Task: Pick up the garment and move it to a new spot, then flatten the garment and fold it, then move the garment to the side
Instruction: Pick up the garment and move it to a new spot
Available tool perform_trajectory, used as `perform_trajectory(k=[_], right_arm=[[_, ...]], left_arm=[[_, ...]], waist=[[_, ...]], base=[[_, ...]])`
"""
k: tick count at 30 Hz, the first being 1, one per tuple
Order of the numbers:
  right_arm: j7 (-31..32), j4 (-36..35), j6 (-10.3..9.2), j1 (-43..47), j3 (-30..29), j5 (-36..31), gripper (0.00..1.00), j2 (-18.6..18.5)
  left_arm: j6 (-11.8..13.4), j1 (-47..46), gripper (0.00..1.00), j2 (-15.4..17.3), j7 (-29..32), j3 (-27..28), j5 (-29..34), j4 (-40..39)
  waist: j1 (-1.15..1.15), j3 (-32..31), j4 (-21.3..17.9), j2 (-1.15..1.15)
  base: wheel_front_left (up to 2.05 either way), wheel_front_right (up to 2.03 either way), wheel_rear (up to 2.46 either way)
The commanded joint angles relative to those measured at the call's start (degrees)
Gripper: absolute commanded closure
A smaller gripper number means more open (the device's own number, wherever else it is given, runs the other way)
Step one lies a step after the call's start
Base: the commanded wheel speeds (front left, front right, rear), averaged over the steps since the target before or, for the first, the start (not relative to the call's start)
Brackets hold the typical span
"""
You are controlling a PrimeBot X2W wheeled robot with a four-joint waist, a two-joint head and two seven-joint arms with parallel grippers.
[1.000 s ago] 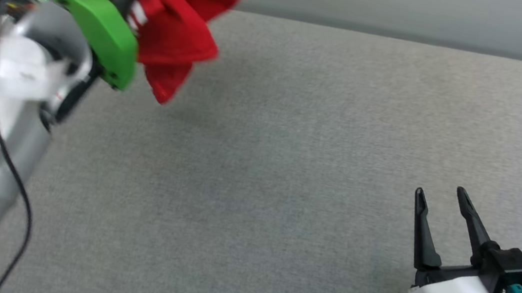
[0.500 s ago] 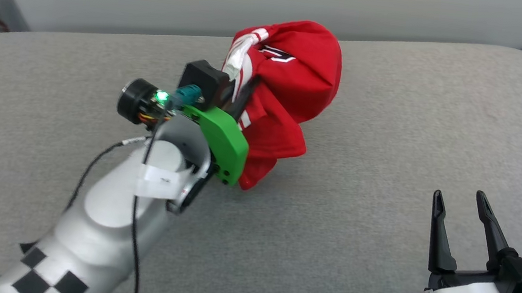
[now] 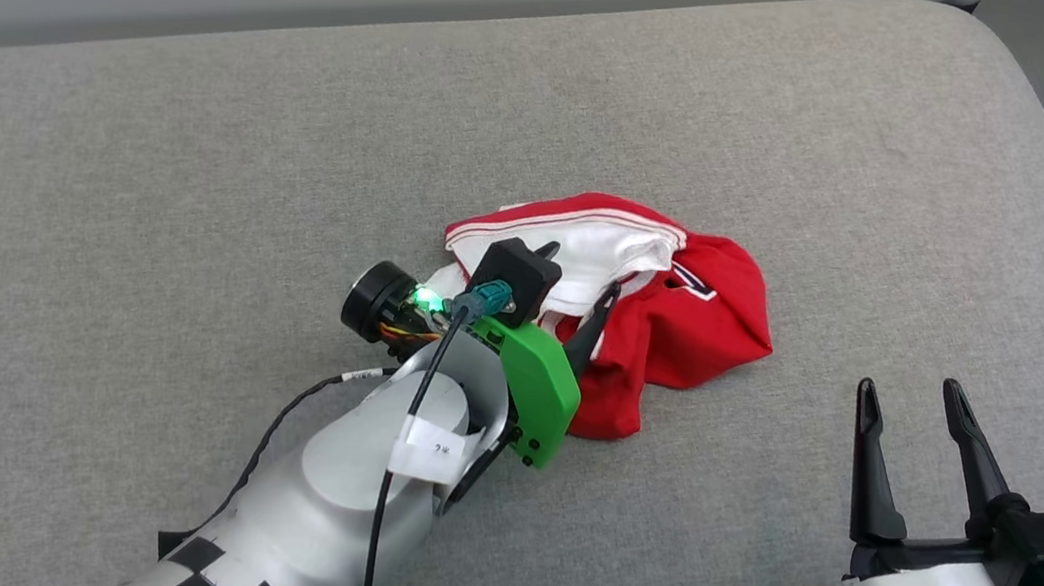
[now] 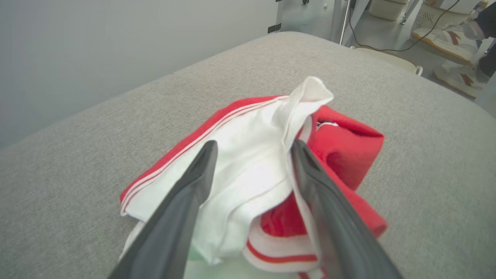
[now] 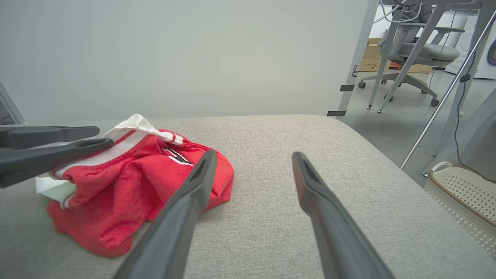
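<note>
A red basketball jersey (image 3: 677,339) lies crumpled in a heap at the centre of the head frame, on a grey cushioned surface (image 3: 193,189). The heap has no clear long axis and is widest across the frame, with a white sleeve panel (image 4: 248,174) bunched on top.

The left gripper (image 3: 581,271) is much the nearer. Its arm reaches diagonally from the lower left, its fingers point up and to the right into the heap, and its jaws stand apart. In the left wrist view the white panel sits loosely between the fingers, not pinched.

The right gripper (image 3: 908,384), open and empty, stands at the lower right with its fingers pointing up the frame. The jersey is above it and to its left.

Flattening looks to be the next step, and it will likely depend on finding a free edge such as the striped trim (image 4: 279,252).
</note>
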Motion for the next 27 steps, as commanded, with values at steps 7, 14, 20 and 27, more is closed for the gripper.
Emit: perform_trajectory(k=[7, 14, 20, 27], right_arm=[[-0.1, 0.8, -0.05, -0.1, -0.3, 0.4, 0.00, 0.3], [-0.1, 1.5, -0.05, 1.8, -0.7, 0.1, 0.00, 0.3], [-0.1, 1.4, -0.05, 3.5, -0.9, 0.5, 0.00, 0.3], [-0.1, 0.8, -0.05, 5.2, -0.7, 0.8, 0.00, 0.3]], left_arm=[[-0.1, -0.8, 0.00, -0.2, -3.4, -1.0, -2.3, -1.6], [1.9, 0.1, 0.00, 1.5, -4.3, 2.2, -2.8, -5.5], [4.5, 5.7, 0.00, 7.0, -4.5, 7.9, -2.3, -13.0], [5.9, 18.9, 0.00, 12.7, -4.5, 12.6, 1.0, -25.7]], waist=[[0.00, -3.5, 4.7, -0.01], [0.00, -8.6, 10.5, -0.01], [0.00, -11.1, 13.7, -0.01], [0.00, -12.9, 15.3, -0.01]], base=[[0.00, 0.00, 0.00], [0.00, 0.00, 0.00], [0.00, 0.00, 0.00], [0.00, 0.00, 0.00]])
